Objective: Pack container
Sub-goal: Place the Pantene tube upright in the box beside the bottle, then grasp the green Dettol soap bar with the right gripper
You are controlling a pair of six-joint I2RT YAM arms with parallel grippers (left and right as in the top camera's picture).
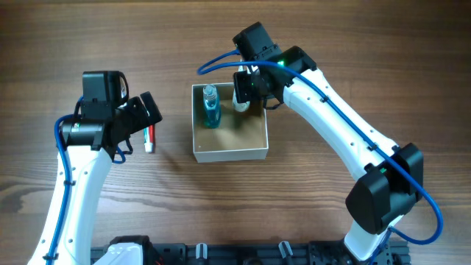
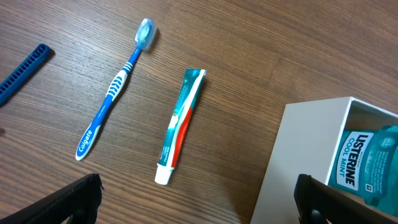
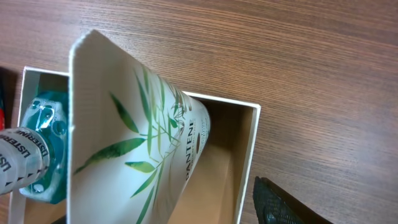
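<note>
Overhead, right claw (image 1: 246,88): open around the Pantene tube (image 1: 241,96), poised over the far right corner of the container (image 1: 229,155).
Container position: mid-table between the arms, open side up, its centre at 7 o'clock from the right claw.
Tube axis: steep, with the narrow end down towards the free right bay. Judged: lowering and release are done.
Listerine bottle (image 1: 211,107): inside along the left wall, axis 12 to 6.
Nearer arm: right; the left one sits at 9 o'clock of the container.
Left claw (image 2: 196,202): spread, holding nothing.
Left wrist only: toothpaste (image 2: 180,127) at 12 o'clock, axis 1 to 7; toothbrush (image 2: 115,87) at 11; comb (image 2: 22,68) at 10.
Right wrist only: bare tan floor below the tube.
</note>
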